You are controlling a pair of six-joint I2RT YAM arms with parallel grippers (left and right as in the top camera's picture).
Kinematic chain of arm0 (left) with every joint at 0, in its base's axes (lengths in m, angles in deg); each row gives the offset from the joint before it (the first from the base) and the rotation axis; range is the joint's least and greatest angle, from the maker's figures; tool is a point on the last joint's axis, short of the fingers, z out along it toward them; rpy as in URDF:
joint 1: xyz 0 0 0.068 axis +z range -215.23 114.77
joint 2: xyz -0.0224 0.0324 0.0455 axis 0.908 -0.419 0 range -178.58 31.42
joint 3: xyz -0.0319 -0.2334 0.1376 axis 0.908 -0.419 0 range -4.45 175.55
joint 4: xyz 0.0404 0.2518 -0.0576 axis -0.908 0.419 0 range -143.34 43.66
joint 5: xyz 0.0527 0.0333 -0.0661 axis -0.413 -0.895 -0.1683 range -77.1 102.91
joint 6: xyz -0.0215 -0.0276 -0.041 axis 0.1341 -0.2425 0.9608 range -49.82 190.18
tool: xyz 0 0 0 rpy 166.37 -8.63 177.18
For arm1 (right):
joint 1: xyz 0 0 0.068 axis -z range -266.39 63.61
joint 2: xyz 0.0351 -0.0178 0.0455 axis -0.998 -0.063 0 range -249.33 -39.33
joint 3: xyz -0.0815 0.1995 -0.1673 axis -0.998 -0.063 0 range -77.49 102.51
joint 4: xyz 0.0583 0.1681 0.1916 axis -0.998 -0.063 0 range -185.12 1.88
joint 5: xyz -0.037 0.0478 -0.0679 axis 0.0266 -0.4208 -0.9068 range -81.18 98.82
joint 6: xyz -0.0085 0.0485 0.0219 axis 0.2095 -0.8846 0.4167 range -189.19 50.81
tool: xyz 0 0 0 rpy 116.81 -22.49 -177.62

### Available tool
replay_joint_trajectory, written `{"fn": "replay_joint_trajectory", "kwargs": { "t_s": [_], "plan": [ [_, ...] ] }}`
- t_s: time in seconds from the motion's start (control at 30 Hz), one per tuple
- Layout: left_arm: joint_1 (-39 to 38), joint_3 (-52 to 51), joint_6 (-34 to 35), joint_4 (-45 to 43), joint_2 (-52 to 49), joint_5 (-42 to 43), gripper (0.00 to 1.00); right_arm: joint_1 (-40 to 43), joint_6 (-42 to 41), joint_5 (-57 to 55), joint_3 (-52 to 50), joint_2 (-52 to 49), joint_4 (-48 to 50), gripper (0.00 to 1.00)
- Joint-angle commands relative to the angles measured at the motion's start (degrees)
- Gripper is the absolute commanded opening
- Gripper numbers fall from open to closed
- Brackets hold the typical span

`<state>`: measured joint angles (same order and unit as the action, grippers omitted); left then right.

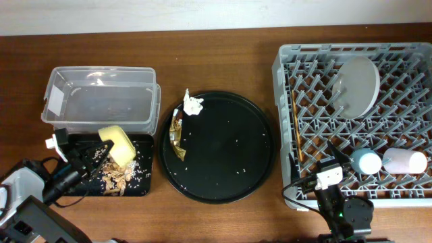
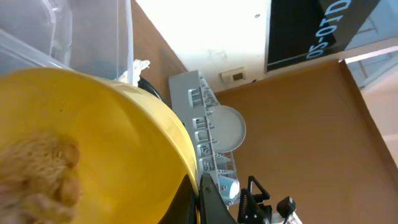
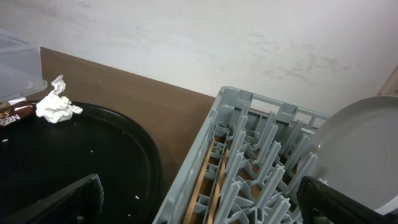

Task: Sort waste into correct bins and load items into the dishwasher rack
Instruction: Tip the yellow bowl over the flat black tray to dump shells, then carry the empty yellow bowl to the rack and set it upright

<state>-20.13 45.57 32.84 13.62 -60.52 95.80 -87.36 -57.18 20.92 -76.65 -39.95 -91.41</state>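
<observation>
Left pincer (image 1: 101, 150): closed on the rim of the yellow bowl (image 1: 119, 143), holding it tipped on its side over the black rectangular tray (image 1: 147, 190).
Yellow bowl: in the left wrist view it fills the left half of the frame, with a clump of brownish scraps clinging inside it.
Food scraps (image 1: 115, 177): a crumbly brown heap with pale grains lies in the black rectangular tray, just below the bowl's mouth.
Clear tub (image 1: 101, 94): sits directly behind the black rectangular tray, at the surface's left end.
Round black tray (image 1: 223, 169): in the middle of the surface (image 1: 223, 40), between the bins and the rack, dotted with pale grains.
Napkin (image 1: 192, 104): crumpled, on the round tray's upper left edge.
Wrapper (image 1: 177, 135): gold-brown, on the round tray's left side, just below the napkin.
Rack (image 1: 280, 81): at the right end of the surface.
Plate (image 1: 358, 84): stands on edge among the rack's pegs, towards the back.
Blue cup (image 1: 366, 160) and pink cup (image 1: 405, 160): side by side in the rack's front part.
Chopsticks (image 1: 299, 131): lie along the rack's left side.
Right pincer (image 3: 199, 186): spread wide and holding nothing, over the rack's front left corner.
</observation>
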Motion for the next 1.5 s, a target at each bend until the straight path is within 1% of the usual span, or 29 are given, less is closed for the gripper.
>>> {"fn": "replay_joint_trajectory", "kwargs": {
  "t_s": [0.0, 0.03, 0.1, 0.17, 0.23, 0.27, 0.3, 0.33, 0.37, 0.4, 0.43, 0.47, 0.5, 0.53, 0.57, 0.67, 0.8, 0.83, 0.87, 0.9, 0.93, 0.97, 1.03, 1.1, 1.13, 1.2, 1.27, 1.37, 1.47],
  "plan": [
    [0.3, -0.4, -5.2, 1.2, 0.3, 4.6, 0.0, 0.3, -0.4, 0.3, -0.5, 0.4, 0.1, 0.98],
    [0.1, -0.4, -5.6, 2.3, 0.3, 5.7, 0.0, 0.3, -0.4, 0.3, -0.5, 0.4, 0.1, 0.98],
    [0.1, -0.4, -8.0, 2.0, 0.2, 2.0, 0.0, 0.3, -0.4, 0.3, -0.5, 0.4, 0.1, 0.99],
    [-0.1, -0.4, -7.5, 2.4, 0.2, 1.7, 0.0, 0.3, -0.4, 0.3, -0.5, 0.4, 0.1, 0.98],
    [-0.3, -0.4, -7.0, 8.3, 0.3, 1.7, 0.0, 0.3, -0.4, 0.3, -0.5, 0.4, 0.1, 0.99],
    [-0.3, -0.4, -8.5, 8.3, 0.3, 1.2, 0.0, 0.3, -0.4, 0.3, -0.5, 0.4, 0.1, 0.98],
    [-0.2, -0.4, -5.0, 6.7, 0.2, 0.8, 0.0, 0.3, -0.4, 0.3, -0.5, 0.4, 0.1, 0.98],
    [-0.7, -0.4, -10.2, 8.0, 0.4, 2.8, 0.0, 0.3, -0.4, 0.3, -0.5, 0.4, 0.1, 0.98],
    [-0.7, -0.4, -10.0, 7.4, 0.3, 2.4, 0.0, 0.3, -0.4, 0.3, -0.5, 0.4, 0.1, 0.98],
    [-0.8, -0.4, -12.6, 9.2, 0.3, 2.1, 0.0, 0.3, -0.4, 0.3, -0.5, 0.4, 0.1, 0.98],
    [-0.8, -0.4, -9.5, 9.6, 0.2, 1.6, 0.0, 0.3, -0.4, 0.3, -0.5, 0.4, 0.1, 0.98],
    [-1.4, -0.4, -13.6, 10.0, 0.2, 0.5, 0.0, 0.3, -0.4, 0.3, -0.5, 0.4, 0.1, 0.98],
    [-1.9, -0.4, -12.0, 13.8, 0.2, 2.4, 0.0, 0.3, -0.4, 0.3, -0.5, 0.4, 0.1, 0.98],
    [-1.6, -0.4, -14.3, 10.7, 0.3, 1.7, 0.0, 0.3, -0.4, 0.3, -0.5, 0.4, 0.1, 0.98],
    [-2.4, -0.4, -9.0, 12.9, 0.1, 3.3, 0.0, 0.3, -0.4, 0.3, -0.5, 0.4, 0.1, 0.98],
    [-9.2, 1.2, -22.6, 23.6, 4.9, 3.5, 0.0, 0.3, -0.4, 0.3, -0.5, 0.4, 0.1, 0.98],
    [-24.2, 14.4, -20.5, 25.0, 11.9, 4.4, 0.01, 0.3, -0.4, 0.3, -0.5, 0.4, 0.1, 0.98],
    [-28.3, 18.9, -15.8, 20.4, 11.8, 5.7, 0.0, 0.3, -0.4, 0.3, -0.5, 0.4, 0.1, 0.98],
    [-31.6, 21.8, -5.2, 10.4, 11.8, 5.6, 0.0, 0.3, -0.4, 0.3, -0.5, 0.4, 0.1, 0.98],
    [-36.7, 23.7, 15.0, -8.0, 11.8, 1.3, 0.0, 0.3, -0.4, 0.3, -0.5, 0.4, 0.1, 0.98],
    [-38.7, 23.8, 25.1, -15.1, 11.8, -3.3, 0.01, 0.3, -0.4, 0.3, -0.5, 0.4, 0.1, 0.98],
    [-44.6, 23.8, 43.5, -30.0, 11.8, -15.0, 0.0, 0.3, -0.4, 0.3, -0.5, 0.4, 0.1, 0.98],
    [-57.3, 23.8, 62.1, -52.5, 10.8, -28.3, 0.0, 0.3, -0.4, 0.3, -0.5, 0.4, 0.1, 0.98],
    [-70.7, 23.8, 80.4, -77.4, 2.6, -39.5, 0.0, 0.3, -0.4, 0.3, -0.5, 0.4, 0.1, 0.98],
    [-75.6, 23.8, 86.1, -86.2, -4.7, -39.8, 0.0, 0.3, -0.4, 0.3, -0.5, 0.4, 0.1, 0.98],
    [-80.3, 23.8, 97.5, -105.9, -15.2, -40.0, 0.0, 0.3, -0.4, 0.3, -0.5, 0.4, 0.1, 0.98],
    [-84.0, 23.8, 108.0, -118.3, -27.6, -42.7, 0.0, 0.3, -0.4, 0.3, -0.5, 0.4, 0.1, 0.98],
    [-85.0, 23.8, 108.7, -121.9, -32.7, -42.2, 0.0, 0.3, -0.4, 0.3, -0.5, 0.4, 0.1, 0.98],
    [-85.6, 23.8, 108.5, -121.3, -33.3, -42.2, 0.0, 0.3, -0.4, 0.3, -0.5, 0.4, 0.1, 0.98]
  ]
}}
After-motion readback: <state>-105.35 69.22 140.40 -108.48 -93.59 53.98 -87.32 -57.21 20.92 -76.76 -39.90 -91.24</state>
